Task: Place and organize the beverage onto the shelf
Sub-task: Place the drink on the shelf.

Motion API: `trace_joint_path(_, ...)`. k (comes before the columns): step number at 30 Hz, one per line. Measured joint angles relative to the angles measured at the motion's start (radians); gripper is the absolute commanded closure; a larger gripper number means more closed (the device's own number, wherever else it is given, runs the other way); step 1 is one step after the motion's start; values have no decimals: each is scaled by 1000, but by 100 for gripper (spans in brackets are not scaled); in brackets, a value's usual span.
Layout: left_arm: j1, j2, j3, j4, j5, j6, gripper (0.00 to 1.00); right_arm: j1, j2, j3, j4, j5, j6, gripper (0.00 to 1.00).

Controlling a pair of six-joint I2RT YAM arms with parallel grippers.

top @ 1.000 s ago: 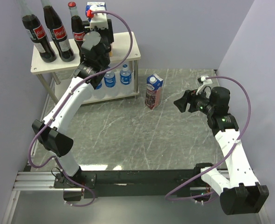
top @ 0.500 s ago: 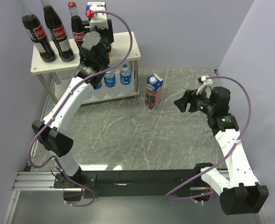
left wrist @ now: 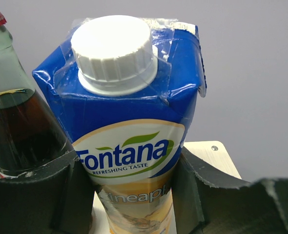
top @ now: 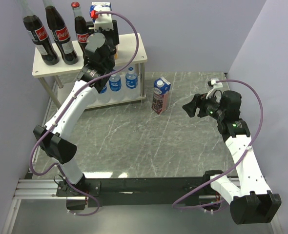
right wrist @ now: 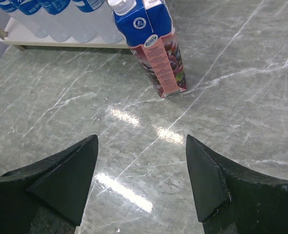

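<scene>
My left gripper is shut on the yellow juice carton over the back of the shelf's top board. In the left wrist view both fingers press the sides of the carton, which is upright next to a cola bottle. Three cola bottles stand on the top board's left. Water bottles stand on the lower tier. The purple juice carton stands on the table right of the shelf. My right gripper is open and empty, right of it and facing it.
The table is grey marble, with walls close on the left, back and right. A shelf leg stands near the purple carton. The lower board's edge shows in the right wrist view.
</scene>
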Motion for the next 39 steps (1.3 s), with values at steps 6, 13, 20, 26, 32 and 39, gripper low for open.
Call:
trace_joint_path(6,0,0,0,0,2,0,64,0,0,0,0,0,0,21)
trace_joint_path(13,2,3,14,-22,12,-3,63,-3,0,0,0,0,0,21)
trace_joint_path(20,4,3,15,-27,16,-10,55,-4,0,0,0,-1,0,21)
trace_joint_path(26,5,3,16,-29,16,-15,51,-6,0,0,0,-3,0,21)
trace_joint_path(32,5,3,16,-29,16,-16,45,-7,0,0,0,-7,0,21)
trace_joint_path(39,5,3,16,-29,16,-15,42,-11,0,0,0,-8,0,21)
